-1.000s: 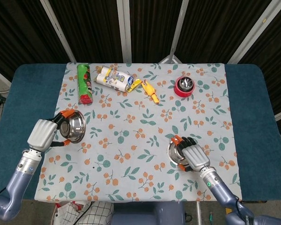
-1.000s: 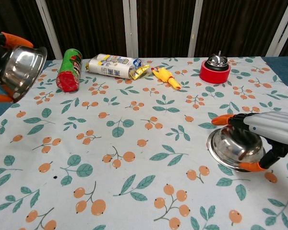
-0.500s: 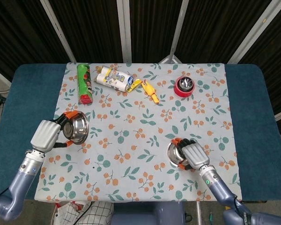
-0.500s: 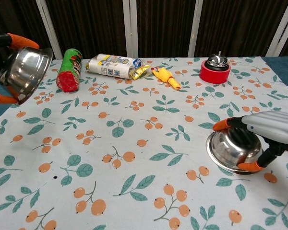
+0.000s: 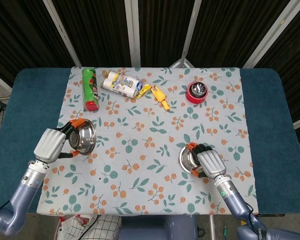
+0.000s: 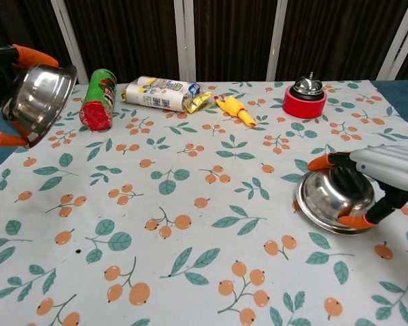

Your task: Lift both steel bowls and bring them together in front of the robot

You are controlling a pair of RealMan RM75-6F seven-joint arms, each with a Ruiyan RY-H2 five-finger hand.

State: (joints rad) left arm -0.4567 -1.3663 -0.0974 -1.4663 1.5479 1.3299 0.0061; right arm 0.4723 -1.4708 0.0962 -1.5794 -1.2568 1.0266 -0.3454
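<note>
My left hand [image 5: 51, 145] grips a steel bowl [image 5: 83, 137] and holds it in the air over the left side of the cloth, tilted with its mouth turned toward the middle. In the chest view that bowl [image 6: 39, 92] hangs at the far left with my left hand's [image 6: 1, 95] orange-tipped fingers around it. My right hand [image 5: 210, 163] grips the second steel bowl [image 5: 189, 159] at the near right. In the chest view this bowl [image 6: 332, 197] is tipped and raised off the cloth, with my right hand [image 6: 384, 176] wrapped over its far side.
Along the far edge of the floral cloth [image 5: 155, 145] lie a green can [image 5: 90, 90], a white snack tube [image 5: 122, 83] and a yellow toy [image 5: 160, 96]. A red call bell [image 5: 197, 92] stands at the far right. Blue table edges [image 5: 25, 115] flank the cloth.
The left bowl has shifted a little to the right, toward the middle. The right bowl has tipped up and lifted off the cloth in my right hand.
</note>
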